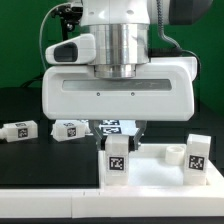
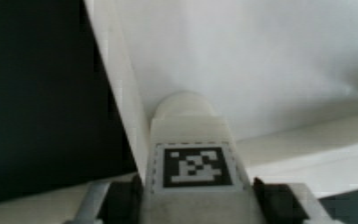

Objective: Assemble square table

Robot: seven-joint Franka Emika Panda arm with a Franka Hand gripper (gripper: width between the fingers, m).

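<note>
1. The hand (image 1: 118,135) hung low over the square table top (image 1: 150,185), its wide white body filling the middle of the exterior view.
2. Its fingers (image 2: 108,205) stood on either side of an upright leg (image 1: 117,160). The wrist view showed the fingers pressed against the leg, so the hand was clamped on it.
3. That leg stood at the top's corner toward the exterior view's left, tag facing the camera. In the wrist view it was close to the raised rim (image 2: 126,90), where the white top ended against the black counter (image 1: 20,160).
4. A second upright leg (image 1: 197,156) stood at the corner toward the exterior view's right, with a round socket (image 1: 175,153) just beside it.
5. Between the two upright legs the top lay bare.
6. Two loose legs (image 1: 20,130) (image 1: 68,128) lay on the counter toward the exterior view's left, apart from each other and off the top, with open black counter in front of them.
</note>
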